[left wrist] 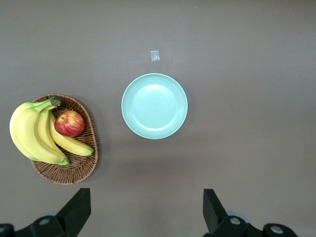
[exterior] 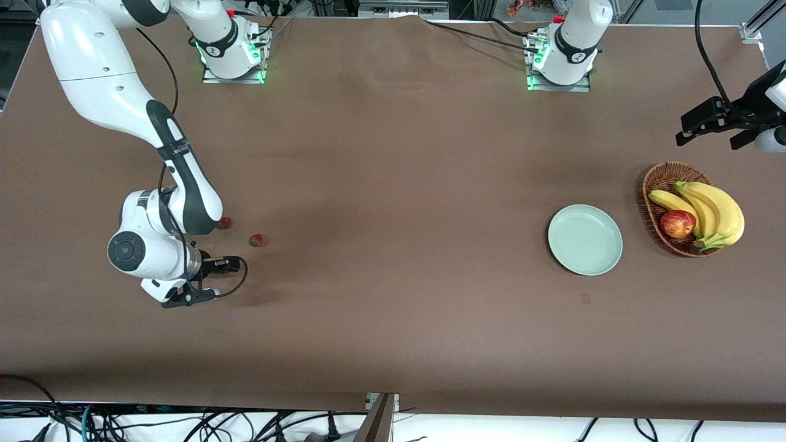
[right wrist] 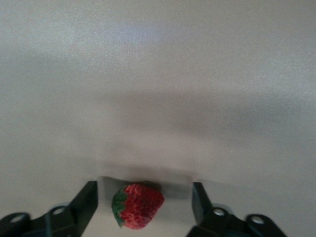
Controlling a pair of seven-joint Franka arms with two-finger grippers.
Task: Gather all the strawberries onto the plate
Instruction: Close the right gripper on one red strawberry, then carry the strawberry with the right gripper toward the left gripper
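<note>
Table (exterior: 393, 184) brown. Plate (exterior: 585, 239) empty, beside wicker basket (exterior: 656, 181). Left tool (left wrist: 145, 212) spread, waiting high up to one side of the plate. Right tool (right wrist: 143, 207) low, fingers either side of one strawberry (right wrist: 138, 205), not touching. Two strawberries (exterior: 256, 240) lie beside the right arm.

Robotics lab, 2 bolted-down arm bases (exterior: 233, 55) on brown table (exterior: 381, 153), loose cables (exterior: 184, 423) along edge

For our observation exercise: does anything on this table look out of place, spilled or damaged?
Nothing looks damaged. Two strawberries lie loose near the right gripper, a third sits between its fingers, and the plate holds nothing.
</note>
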